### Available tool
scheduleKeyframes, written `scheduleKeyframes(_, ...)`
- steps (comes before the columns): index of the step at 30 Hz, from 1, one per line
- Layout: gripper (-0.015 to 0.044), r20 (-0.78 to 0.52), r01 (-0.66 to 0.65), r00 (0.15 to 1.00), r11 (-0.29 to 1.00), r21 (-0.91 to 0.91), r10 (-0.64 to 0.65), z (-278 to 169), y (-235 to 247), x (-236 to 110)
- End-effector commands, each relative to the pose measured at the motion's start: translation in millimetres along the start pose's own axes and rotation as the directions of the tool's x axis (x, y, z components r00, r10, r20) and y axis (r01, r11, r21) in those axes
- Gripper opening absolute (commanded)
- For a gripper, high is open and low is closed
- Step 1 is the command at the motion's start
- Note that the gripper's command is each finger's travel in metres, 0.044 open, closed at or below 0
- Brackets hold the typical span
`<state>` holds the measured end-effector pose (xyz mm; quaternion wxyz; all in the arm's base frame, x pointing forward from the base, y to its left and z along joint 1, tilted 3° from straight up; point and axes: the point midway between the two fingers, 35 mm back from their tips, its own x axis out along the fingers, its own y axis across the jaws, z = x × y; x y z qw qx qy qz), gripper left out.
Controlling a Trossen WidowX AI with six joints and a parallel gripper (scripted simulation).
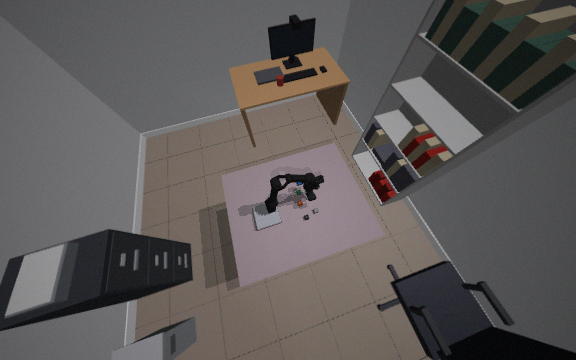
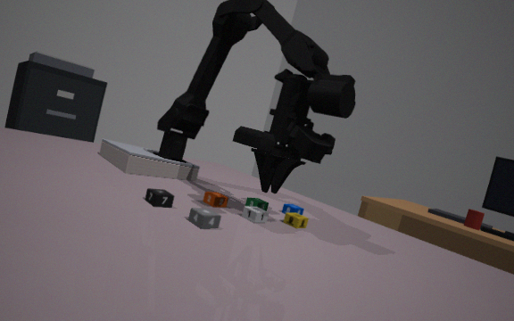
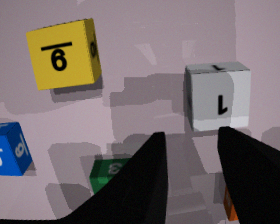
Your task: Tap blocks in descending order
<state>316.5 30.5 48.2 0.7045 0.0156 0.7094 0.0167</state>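
We hang above the cluster with the gripper [image 3: 189, 163] partly apart and holding nothing, tips over bare mat between the green block [image 3: 110, 175] and the white 1 [image 3: 217, 96]. If the yellow block [image 3: 63, 52] reads 9 (the bar suggests so), it is likely first: we should close the fingers, centre over it, and descend straight. The blue block [image 3: 10, 149] sits near it, so room there is tight; the far side looks freer.
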Motion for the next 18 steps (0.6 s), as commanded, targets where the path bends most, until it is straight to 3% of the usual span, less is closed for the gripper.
scheduleKeyframes(1,0.0204,0.010,-0.006,1.000,1.000,-0.014,0.006,-9,58,-24)
scheduleKeyframes(9,0.0400,0.005,-0.017,1.000,1.000,-0.014,0.017,-67,162,-70)
scheduleKeyframes(18,0.0400,0.004,-0.018,1.000,1.000,-0.014,0.018,-76,172,-75)
